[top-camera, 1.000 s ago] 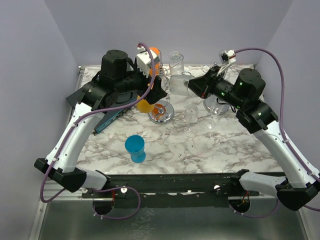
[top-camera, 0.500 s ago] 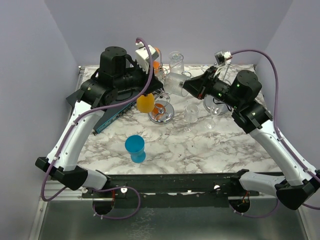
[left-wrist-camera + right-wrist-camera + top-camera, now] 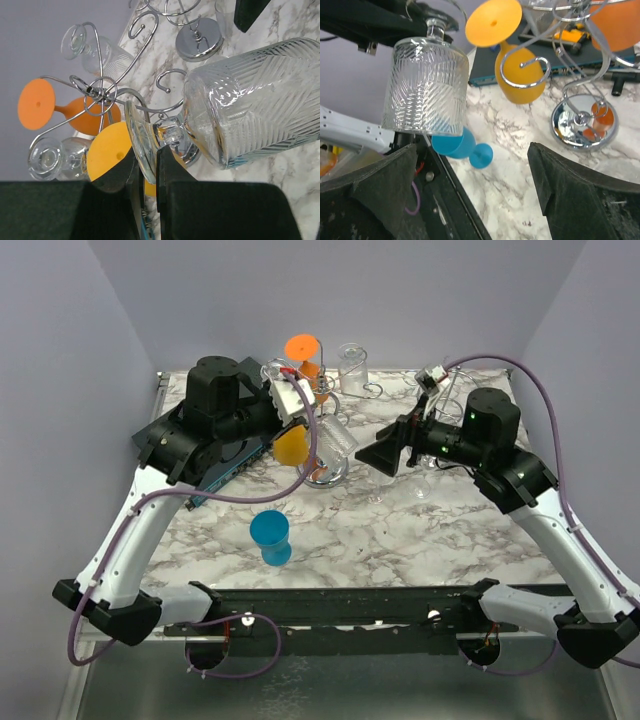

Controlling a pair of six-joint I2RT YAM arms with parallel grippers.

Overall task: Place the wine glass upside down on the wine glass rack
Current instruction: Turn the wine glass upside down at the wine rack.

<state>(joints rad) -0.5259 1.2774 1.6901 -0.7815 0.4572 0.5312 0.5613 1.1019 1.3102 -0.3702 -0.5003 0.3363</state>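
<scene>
The clear ribbed wine glass (image 3: 255, 100) hangs bowl-down beside the chrome wine glass rack (image 3: 97, 92). My left gripper (image 3: 147, 170) is shut on its round foot (image 3: 142, 145). From above, the glass (image 3: 335, 440) sits just over the rack's base (image 3: 322, 472). An orange glass (image 3: 302, 348) and a yellow glass (image 3: 291, 445) hang upside down on the rack, as does a clear one (image 3: 352, 365). My right gripper (image 3: 385, 455) stands open to the right of the held glass (image 3: 426, 87), apart from it, its fingers (image 3: 580, 190) wide with nothing between them.
A blue glass (image 3: 270, 537) stands on the marble table toward the front. A small clear glass (image 3: 420, 485) stands under the right arm. A teal flat tool (image 3: 225, 475) lies at the left. Wire hooks (image 3: 525, 67) curl outward around the rack.
The left gripper shut on the glass's foot. The right gripper then let go of the bowl, opened wide and moved toward the front of the table. The glass swung from lying sideways to bowl-down.
</scene>
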